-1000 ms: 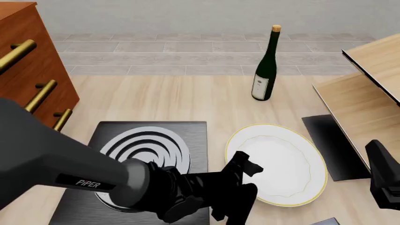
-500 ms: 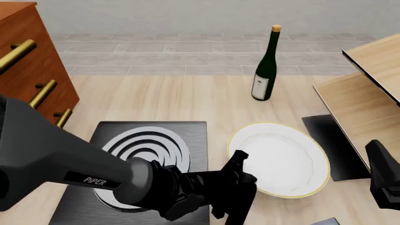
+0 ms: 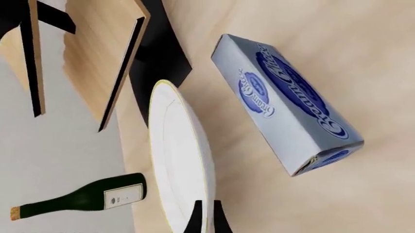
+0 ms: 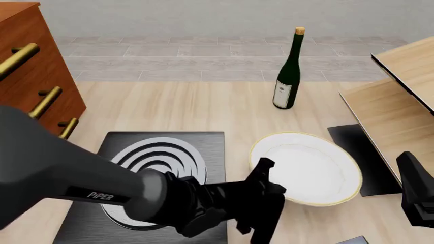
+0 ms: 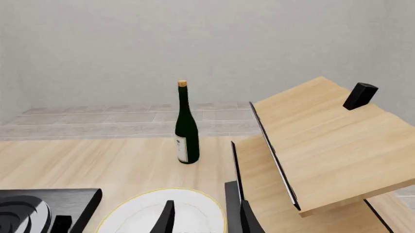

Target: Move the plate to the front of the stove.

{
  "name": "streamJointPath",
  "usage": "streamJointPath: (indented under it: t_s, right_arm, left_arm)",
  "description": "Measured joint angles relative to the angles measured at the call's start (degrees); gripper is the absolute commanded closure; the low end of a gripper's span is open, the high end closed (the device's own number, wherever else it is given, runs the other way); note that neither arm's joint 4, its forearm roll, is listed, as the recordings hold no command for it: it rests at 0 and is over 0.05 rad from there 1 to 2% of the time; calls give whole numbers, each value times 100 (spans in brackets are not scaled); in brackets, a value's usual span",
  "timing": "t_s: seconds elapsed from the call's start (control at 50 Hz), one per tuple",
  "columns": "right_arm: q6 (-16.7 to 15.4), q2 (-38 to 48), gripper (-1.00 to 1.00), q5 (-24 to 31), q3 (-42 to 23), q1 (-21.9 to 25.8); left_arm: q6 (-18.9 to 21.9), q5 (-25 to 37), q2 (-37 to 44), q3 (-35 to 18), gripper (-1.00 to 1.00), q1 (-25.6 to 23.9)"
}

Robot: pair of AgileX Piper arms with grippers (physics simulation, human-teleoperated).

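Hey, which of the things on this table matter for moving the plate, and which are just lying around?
Part of the job:
plate
stove
left gripper, gripping the plate's rim

Just lying about:
wine bottle
blue box
black mat
wooden shelf
drawer cabinet

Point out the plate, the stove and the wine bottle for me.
plate (image 4: pixel 312 173): front view, white centre of the dish.
stove (image 4: pixel 210 152): front view, bare dark slab right of the rings.
wine bottle (image 4: pixel 287 76): front view, green body above the label.

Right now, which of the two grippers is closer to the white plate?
The left. The left gripper is clamped on the plate's near-left rim. The right gripper hangs beside the plate's right edge, not touching.
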Motion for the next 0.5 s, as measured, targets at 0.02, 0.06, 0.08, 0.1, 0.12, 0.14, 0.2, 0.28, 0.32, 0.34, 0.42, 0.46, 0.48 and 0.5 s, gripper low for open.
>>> streamJointPath:
  t_s: [0.02,0.06,0.08,0.1,0.12,0.14,0.2,0.28,0.32,0.34,0.42,0.46,0.48,0.5]
  right_arm:
    - [0,0,-100,0,0,0]
    - [0,0,-100,0,0,0]
    - [0,0,-100,0,0,0]
    - [0,0,-100,0,0,0]
    - [0,0,-100,0,0,-1]
    - [1,0,-100,0,0,-1]
    - [1,0,-100,0,0,-1]
    - [1,0,-100,0,0,-1]
    - [1,0,-100,0,0,-1]
    - [1,0,-100,0,0,-1]
    - [1,0,-100,0,0,-1]
    - [0,0,-100,0,0,-1]
    - [0,0,-100,0,0,-1]
    - [0,0,-100,0,0,-1]
  left_arm:
    - [1,-13,-9,1,100,0]
    - [8,-44,-24,10,100,3]
    - [9,-56,-29,13,100,5]
    - [10,-69,-33,15,100,6]
    - [12,-83,-37,20,100,9]
    - [17,-99,-40,27,100,13]
    - [31,-146,-47,52,100,27]
    - [64,-215,-59,98,100,54]
    - [84,-255,-69,128,100,74]
    - [95,-276,-74,143,100,85]
    - [145,-370,-96,206,100,132]
    - [175,-421,-107,241,100,161]
    - [189,-445,-113,257,100,174]
    - [204,-472,-119,274,100,188]
